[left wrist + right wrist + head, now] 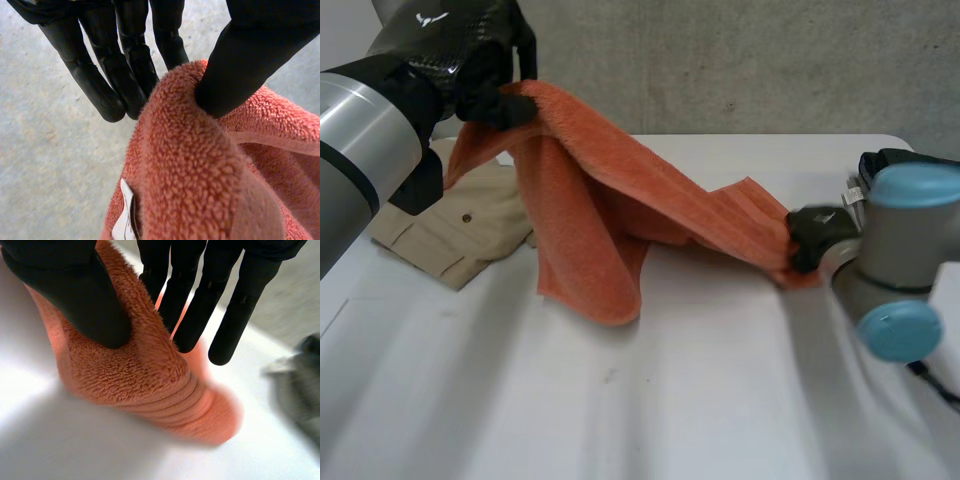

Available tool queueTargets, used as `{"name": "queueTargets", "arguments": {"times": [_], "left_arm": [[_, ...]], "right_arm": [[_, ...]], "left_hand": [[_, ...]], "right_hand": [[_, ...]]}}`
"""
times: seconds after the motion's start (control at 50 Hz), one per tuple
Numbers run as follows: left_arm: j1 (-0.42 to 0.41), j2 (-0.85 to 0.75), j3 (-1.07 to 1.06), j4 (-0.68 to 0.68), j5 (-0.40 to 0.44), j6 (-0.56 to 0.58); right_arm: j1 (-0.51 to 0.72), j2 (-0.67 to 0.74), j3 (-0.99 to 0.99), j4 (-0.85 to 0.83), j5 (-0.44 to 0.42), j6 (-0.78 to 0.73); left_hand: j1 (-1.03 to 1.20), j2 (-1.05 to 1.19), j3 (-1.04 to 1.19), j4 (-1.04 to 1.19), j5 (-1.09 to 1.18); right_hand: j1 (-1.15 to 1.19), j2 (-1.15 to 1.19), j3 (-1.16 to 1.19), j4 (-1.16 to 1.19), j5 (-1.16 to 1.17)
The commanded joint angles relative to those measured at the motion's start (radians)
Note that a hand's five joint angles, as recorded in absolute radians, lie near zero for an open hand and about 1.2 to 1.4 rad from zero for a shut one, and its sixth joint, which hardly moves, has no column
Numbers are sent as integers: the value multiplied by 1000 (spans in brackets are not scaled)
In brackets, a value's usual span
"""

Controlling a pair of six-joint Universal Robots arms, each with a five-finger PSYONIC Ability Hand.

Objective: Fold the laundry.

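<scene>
An orange towel point(610, 215) stretches across the white table point(670, 400) between my two hands. My left hand point(485, 70) holds one end of it high at the back left; in the left wrist view its thumb point(240, 70) pinches the towel's edge point(200, 165) against the fingers point(125, 75), and a white label point(125, 222) shows below. My right hand point(815, 238) is low by the table at the right, shut on the towel's other end. In the right wrist view its thumb point(80, 295) presses the orange towel point(135, 370) against the fingers point(190, 300).
A beige garment point(450, 235) with buttons lies on the table at the left, behind and under the hanging towel. A grey wall point(740, 60) runs behind the table. A dark object point(300, 380) lies on the table at the back right.
</scene>
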Motion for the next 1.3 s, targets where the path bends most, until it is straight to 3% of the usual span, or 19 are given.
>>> {"name": "queueTargets", "arguments": {"times": [0.02, 0.06, 0.12, 0.2, 0.28, 0.42, 0.48, 0.6, 0.68, 0.8, 0.94, 1.14, 1.3], "left_arm": [[102, -3, -70, -4, 14, 8], [130, -8, -104, -10, 35, 14], [156, -34, -160, -27, 73, 32], [170, -110, -216, -25, 119, 77], [170, -224, -219, -3, 120, 106], [157, -384, -48, 148, 83, 106], [148, -434, 110, 279, 60, 104], [139, -439, 333, 706, 3, 84], [136, -415, 373, 841, 2, 64], [145, -381, 300, 746, -11, 52], [171, -352, 44, 696, -25, 57], [165, -425, -374, 764, 46, 77], [177, -586, -489, 850, 72, 212]], "right_arm": [[-173, -369, 79, 107, -171, -121], [-228, -424, 59, 231, -266, -202], [-267, -437, -1, 427, -326, -279], [-273, -383, -71, 619, -337, -338], [-261, -279, -126, 664, -331, -375], [-224, -124, -274, 512, -279, -354], [-193, -88, -395, 338, -225, -311], [-147, -122, -553, -104, -141, -199], [-136, -173, -552, -299, -125, -158], [-141, -185, -530, -238, -166, -156], [-150, -168, -418, -49, -235, -161], [-172, -87, -115, 50, -337, -236], [-185, 53, -53, 63, -312, -346]], "left_hand": [[276, 203, 211, 198, 258], [276, 203, 211, 198, 258], [276, 203, 211, 198, 258], [276, 203, 211, 198, 258], [276, 203, 211, 198, 258], [276, 203, 211, 198, 258], [276, 203, 211, 198, 258], [276, 203, 211, 198, 258], [276, 203, 211, 198, 258], [276, 203, 211, 198, 258], [276, 203, 211, 198, 258], [276, 203, 211, 198, 258], [267, 194, 203, 189, 249]], "right_hand": [[267, 217, 209, 201, 249], [267, 217, 209, 201, 249], [267, 217, 209, 201, 249], [267, 217, 209, 201, 249], [267, 217, 209, 201, 249], [267, 217, 209, 201, 249], [267, 217, 209, 201, 249], [267, 217, 209, 201, 249], [267, 217, 209, 201, 249], [267, 217, 209, 201, 249], [267, 217, 209, 201, 249], [267, 217, 209, 201, 249], [267, 217, 209, 201, 249]]}}
